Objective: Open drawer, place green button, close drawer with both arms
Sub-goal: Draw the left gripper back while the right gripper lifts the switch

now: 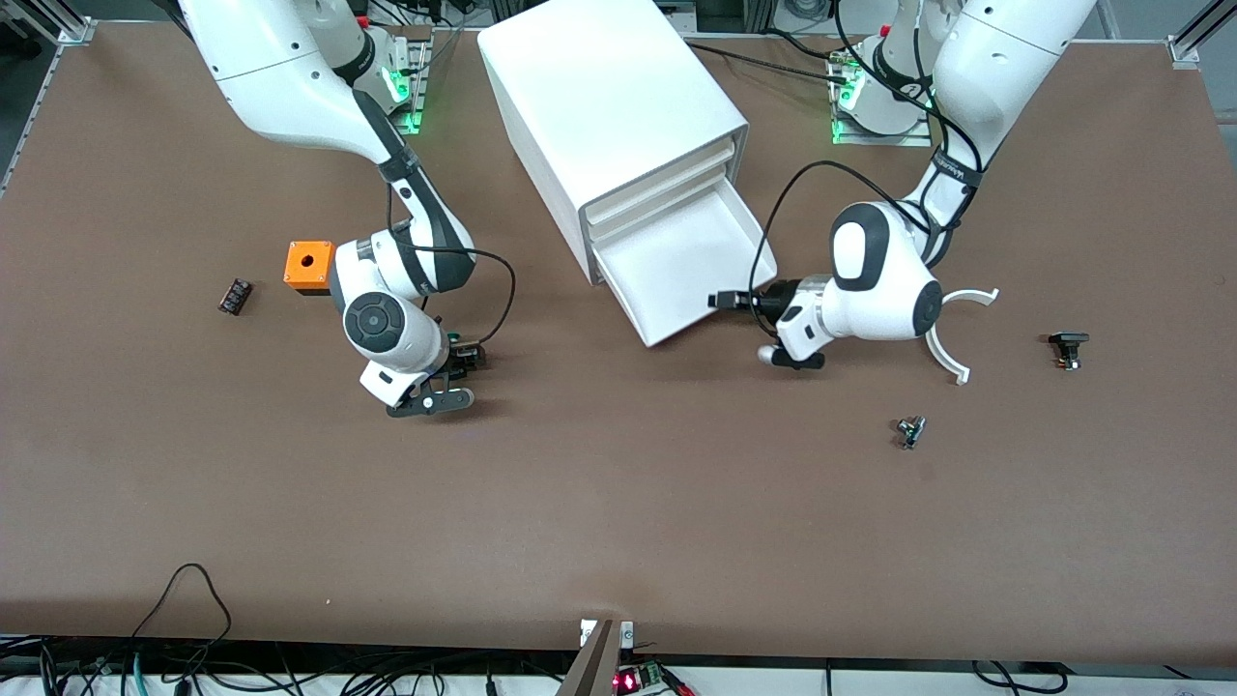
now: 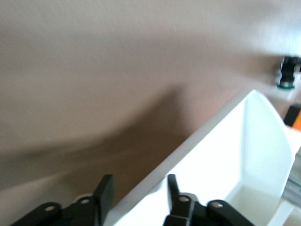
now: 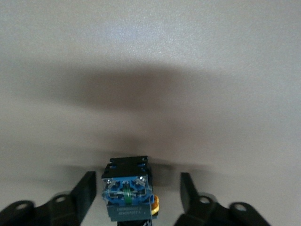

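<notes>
The drawer (image 1: 686, 253), lowest of the three in the white cabinet (image 1: 609, 106), is pulled out and holds nothing. My left gripper (image 1: 723, 301) is open at its front corner. In the left wrist view (image 2: 138, 193) one finger is outside the drawer's front wall (image 2: 254, 155) and one inside, with gaps on both sides. The button (image 1: 471, 355) lies on the table toward the right arm's end. My right gripper (image 1: 472, 375) is open around it. In the right wrist view the button (image 3: 127, 193) shows its blue base and black body between the open gripper (image 3: 137, 188), touching neither finger.
An orange cube with a hole (image 1: 309, 266) and a small black part (image 1: 235, 295) lie beside the right arm. Toward the left arm's end lie a white curved piece (image 1: 952, 362), a black-capped part (image 1: 1068, 348) and a small grey-green part (image 1: 910, 431).
</notes>
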Action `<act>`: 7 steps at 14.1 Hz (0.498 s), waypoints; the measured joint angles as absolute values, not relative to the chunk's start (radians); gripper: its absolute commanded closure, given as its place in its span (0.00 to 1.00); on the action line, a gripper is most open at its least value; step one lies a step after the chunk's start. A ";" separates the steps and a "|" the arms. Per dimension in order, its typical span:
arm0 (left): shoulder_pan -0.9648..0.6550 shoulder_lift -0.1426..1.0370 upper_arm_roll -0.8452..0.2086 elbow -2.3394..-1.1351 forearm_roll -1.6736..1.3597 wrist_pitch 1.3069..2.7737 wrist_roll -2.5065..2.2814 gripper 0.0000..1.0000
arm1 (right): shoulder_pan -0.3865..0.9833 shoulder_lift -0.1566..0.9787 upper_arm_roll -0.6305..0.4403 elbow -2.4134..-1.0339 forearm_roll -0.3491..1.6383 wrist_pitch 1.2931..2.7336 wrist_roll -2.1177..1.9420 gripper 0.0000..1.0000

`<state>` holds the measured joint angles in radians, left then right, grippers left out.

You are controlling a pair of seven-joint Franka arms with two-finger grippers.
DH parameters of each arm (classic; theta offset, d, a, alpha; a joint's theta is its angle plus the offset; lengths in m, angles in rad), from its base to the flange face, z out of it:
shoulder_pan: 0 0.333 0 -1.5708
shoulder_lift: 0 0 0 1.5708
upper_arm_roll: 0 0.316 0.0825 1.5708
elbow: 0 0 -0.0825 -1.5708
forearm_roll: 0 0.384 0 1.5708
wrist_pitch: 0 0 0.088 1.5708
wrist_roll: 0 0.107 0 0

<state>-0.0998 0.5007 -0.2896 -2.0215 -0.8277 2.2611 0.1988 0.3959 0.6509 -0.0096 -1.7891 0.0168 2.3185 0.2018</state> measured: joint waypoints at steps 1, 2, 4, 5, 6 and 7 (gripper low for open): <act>-0.098 0.499 -0.288 -2.016 -0.828 2.275 0.197 0.00 | 0.396 0.651 -0.006 -1.790 0.017 2.319 0.202 0.55; -0.092 0.492 -0.287 -2.011 -0.816 2.289 0.197 0.00 | 0.396 0.651 -0.003 -1.791 0.017 2.320 0.208 0.60; -0.061 0.450 -0.281 -1.990 -0.717 2.313 0.189 0.00 | 0.396 0.651 0.000 -1.791 0.017 2.323 0.238 0.66; -0.033 0.408 -0.269 -1.974 -0.662 2.317 0.180 0.00 | 0.396 0.651 0.003 -1.790 0.017 2.326 0.253 0.70; -0.002 0.357 -0.250 -1.957 -0.627 2.317 0.177 0.00 | 0.396 0.650 0.008 -1.790 0.017 2.329 0.266 0.72; 0.033 0.299 -0.229 -1.948 -0.608 2.312 0.177 0.00 | 0.397 0.650 0.014 -1.787 0.017 2.333 0.273 0.72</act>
<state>0.0327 0.2994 -0.2289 -1.9478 -0.6081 2.3116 0.1768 0.3967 0.6497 0.0139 -1.7873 0.0169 2.3326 0.2727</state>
